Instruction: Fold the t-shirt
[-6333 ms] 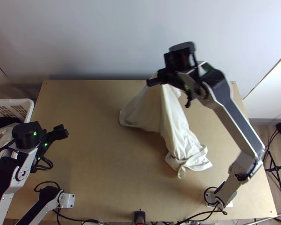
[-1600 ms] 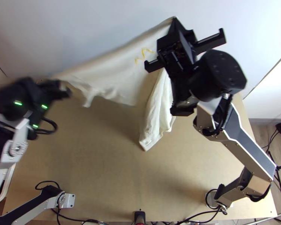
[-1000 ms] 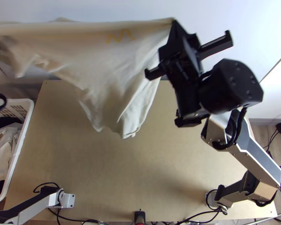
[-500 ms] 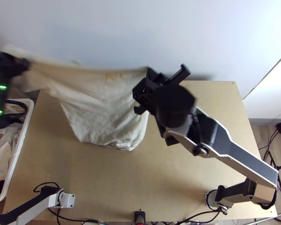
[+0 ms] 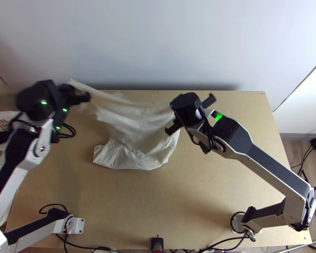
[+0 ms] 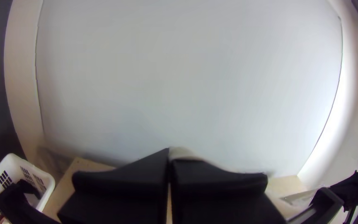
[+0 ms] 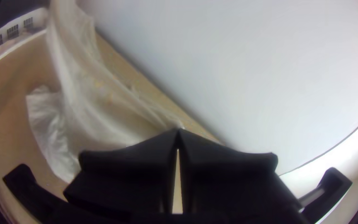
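Sagging t-shirt; left tool, right tool gripping

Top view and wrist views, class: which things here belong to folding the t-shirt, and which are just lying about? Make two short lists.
Part of the job:
T-shirt, partly raised between the arms
Left end effector, pinching one part
Right end effector, pinching another

Just lying about:
White basket, far left
Dark cloth inside it
Black cable, near left
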